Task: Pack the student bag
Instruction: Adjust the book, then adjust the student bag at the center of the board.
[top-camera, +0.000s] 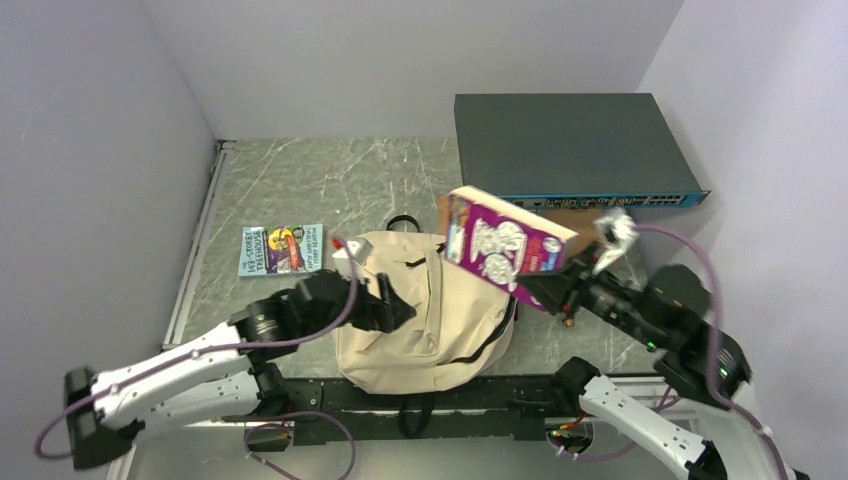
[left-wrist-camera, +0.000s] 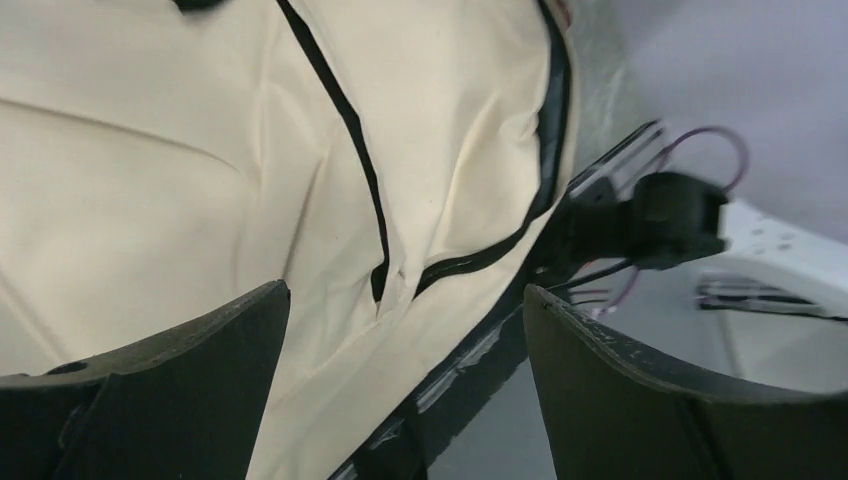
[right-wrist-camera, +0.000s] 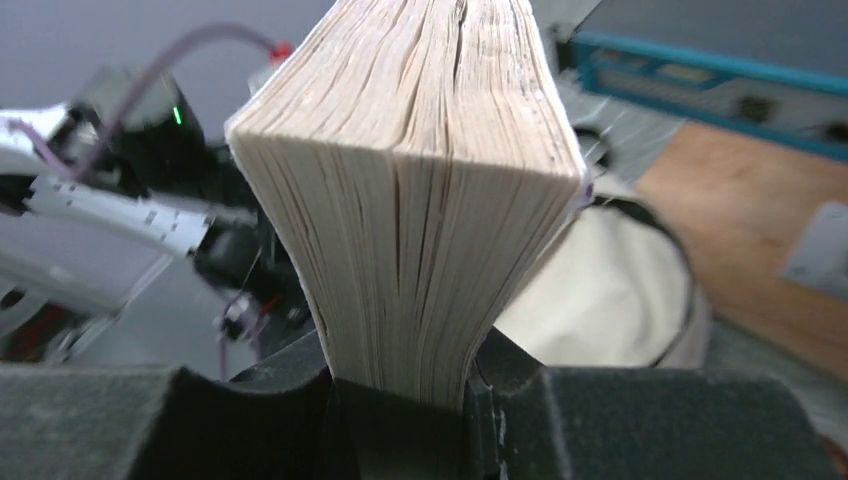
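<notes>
The student bag (top-camera: 425, 320) lay flat on the grey marbled table (top-camera: 300, 190), close to its near edge. It was a cream-beige soft fabric backpack, front panel facing up. Dark zippers (left-wrist-camera: 345, 110) ran in thin curved lines across the cloth, which was slack and creased. A black carry loop (top-camera: 402, 219) stood at the far end, and the rounded bottom pointed toward the near edge.
</notes>
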